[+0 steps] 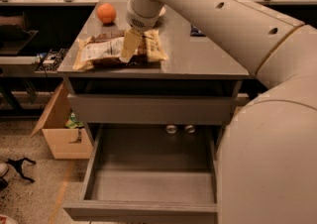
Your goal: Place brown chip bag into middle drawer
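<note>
The brown chip bag (106,49) lies flat on the cabinet top (198,59), near its front left. My gripper (130,48) hangs from the big beige arm (223,15) and reaches down above the middle of the bag. The middle drawer (151,188) is pulled out wide below, a shallow grey tray with nothing lying on its floor. A closed plain grey drawer front (148,109) sits above it.
An orange ball (106,13) sits at the back left of the cabinet top. A small dark blue packet (196,31) shows behind the arm. Two round knobs (180,129) sit at the drawer's back. A cardboard box (57,129) stands on the floor to the left.
</note>
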